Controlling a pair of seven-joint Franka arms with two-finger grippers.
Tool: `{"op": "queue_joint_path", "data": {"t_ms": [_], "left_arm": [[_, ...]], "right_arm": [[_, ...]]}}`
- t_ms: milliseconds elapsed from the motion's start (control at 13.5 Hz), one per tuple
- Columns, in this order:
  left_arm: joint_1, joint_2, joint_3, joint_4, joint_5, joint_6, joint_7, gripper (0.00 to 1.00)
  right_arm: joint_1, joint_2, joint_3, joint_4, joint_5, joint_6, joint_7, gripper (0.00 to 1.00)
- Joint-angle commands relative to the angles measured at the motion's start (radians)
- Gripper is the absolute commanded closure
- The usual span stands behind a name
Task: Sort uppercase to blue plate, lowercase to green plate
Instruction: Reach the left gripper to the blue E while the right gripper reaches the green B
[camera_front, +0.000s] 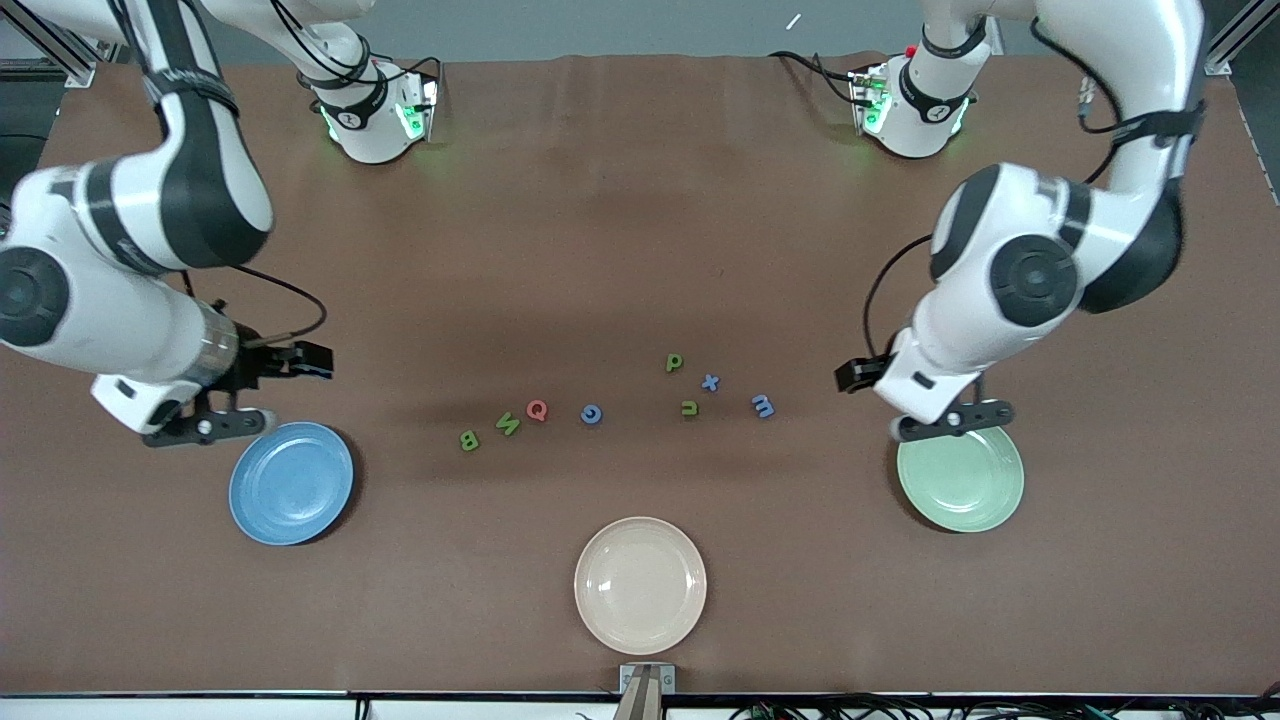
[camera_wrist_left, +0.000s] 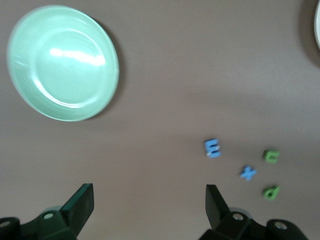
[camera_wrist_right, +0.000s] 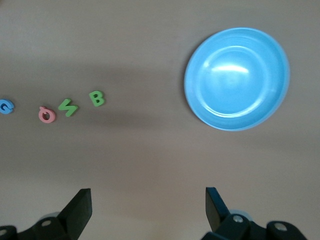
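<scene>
The left gripper (camera_front: 950, 422) hangs wide open and empty over the green plate (camera_front: 985, 505)'s twelve o'clock edge. The right gripper (camera_front: 208, 427), also open and empty, moves near the blue plate (camera_front: 290, 500)'s upper edge. No letter is sorted yet, so next I think a grab at the blue m (camera_front: 763, 405).

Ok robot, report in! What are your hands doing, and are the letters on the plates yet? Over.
Left gripper open, empty, over green plate edge. Right gripper open, empty, beside blue plate. All eight letters on table, unsorted. Nothing blocking.

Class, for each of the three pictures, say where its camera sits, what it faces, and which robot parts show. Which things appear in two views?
Front view: high across the table, facing both bases; shows both arms, blue plate, green plate, beige plate.
Left wrist view: looks down past the open left gripper; shares the green plate and m.
Right wrist view: looks down past the open right gripper; shares the blue plate and B.
</scene>
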Motion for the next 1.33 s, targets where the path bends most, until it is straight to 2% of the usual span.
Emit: {"op": "queue_joint_path", "data": {"t_ms": [0, 369, 591, 812, 1034, 1255], "left_arm": [[-0.048, 0.046, -0.003, -0.044, 0.008, 0.114, -0.166, 0.04], [-0.085, 0.152, -0.001, -0.055, 0.018, 0.234, -0.327, 0.17], [-0.109, 0.198, 0.000, -0.077, 0.019, 0.306, -0.404, 0.32], [-0.125, 0.234, 0.002, -0.077, 0.019, 0.316, -0.427, 0.33], [-0.139, 0.264, 0.002, -0.083, 0.019, 0.353, -0.427, 0.34], [-0.143, 0.286, 0.002, -0.084, 0.021, 0.386, -0.427, 0.36]], "right_arm": [[0.051, 0.098, -0.006, 0.025, 0.003, 0.071, 0.003, 0.00], [0.105, 0.251, -0.006, 0.021, 0.003, 0.245, 0.003, 0.00], [0.120, 0.333, -0.006, 0.018, 0.003, 0.369, 0.003, 0.00], [0.156, 0.387, -0.006, 0.010, 0.002, 0.429, 0.026, 0.00], [0.177, 0.405, -0.006, -0.005, 0.002, 0.443, 0.037, 0.00], [0.183, 0.408, -0.006, -0.051, 0.002, 0.515, 0.037, 0.00]]}}
